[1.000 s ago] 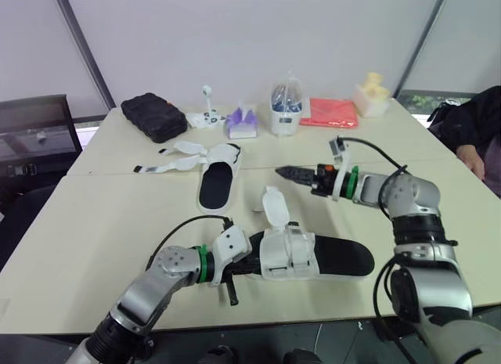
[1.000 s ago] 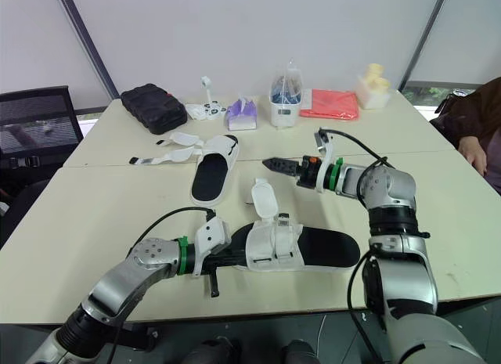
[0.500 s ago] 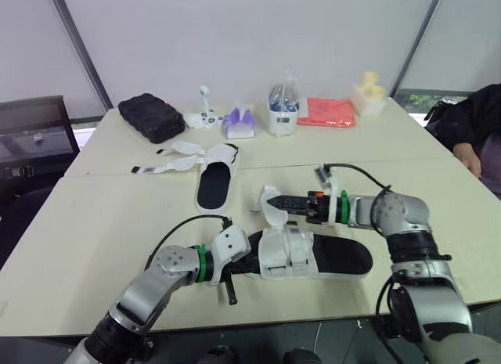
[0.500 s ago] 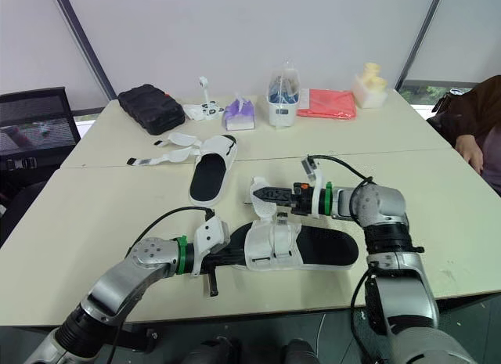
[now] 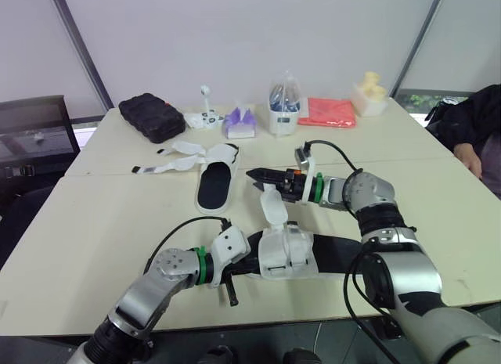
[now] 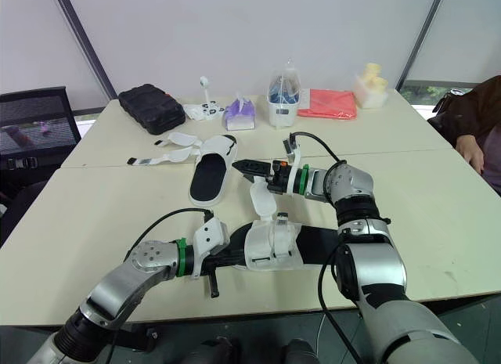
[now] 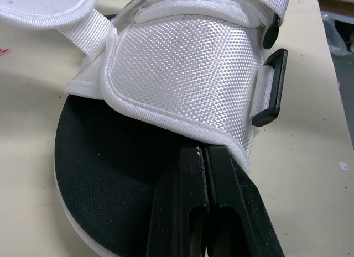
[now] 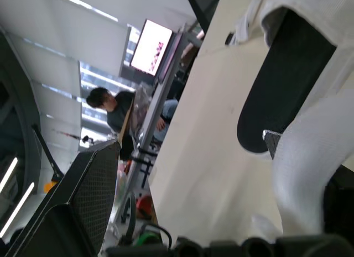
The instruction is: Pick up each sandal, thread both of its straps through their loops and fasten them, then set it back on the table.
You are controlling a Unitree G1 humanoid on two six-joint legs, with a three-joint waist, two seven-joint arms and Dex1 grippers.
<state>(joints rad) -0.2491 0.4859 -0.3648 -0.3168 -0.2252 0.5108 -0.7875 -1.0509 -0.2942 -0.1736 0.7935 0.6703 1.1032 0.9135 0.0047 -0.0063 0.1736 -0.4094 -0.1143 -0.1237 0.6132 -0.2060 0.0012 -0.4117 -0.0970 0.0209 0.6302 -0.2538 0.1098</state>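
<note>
We see the left arm low over the near edge of the table (image 5: 86, 223), elbow bent, forearm angled in toward the middle, wrist almost flat on the top. The left gripper (image 7: 203, 151) is closed, fingers (image 7: 180, 196) pressed side by side with no gap. It lies on the black insole of the near sandal (image 5: 333, 253) at its left end, tips tucked just under the hem of the white upper (image 5: 286, 250). We cannot tell if it pinches anything. A black loop (image 7: 271, 88) sits on the side of that upper. The near sandal lies flat on the table, running left to right in front of the robot. One free strap (image 5: 272, 206) stands up from the upper's far side, unfastened.

The right arm bends in from the right, forearm roughly level above the table and pointing toward the robot's left. The right gripper (image 5: 254, 174) looks closed to a narrow wedge, just over the top end of the free strap. We cannot tell if they touch, and nothing is clearly in its grasp.

Just beyond, the far sandal (image 5: 215, 184) lies flat, its two straps (image 5: 176, 154) spread open to the left. Along the far side sit a black padded case (image 5: 153, 116), purple tissue pack (image 5: 240, 123), clear tub (image 5: 285, 106), red cloth (image 5: 329, 111) and pale yellow object (image 5: 369, 94). There is a black chair (image 5: 35, 133) far left and a person's hand (image 5: 470, 156) at the right edge.
</note>
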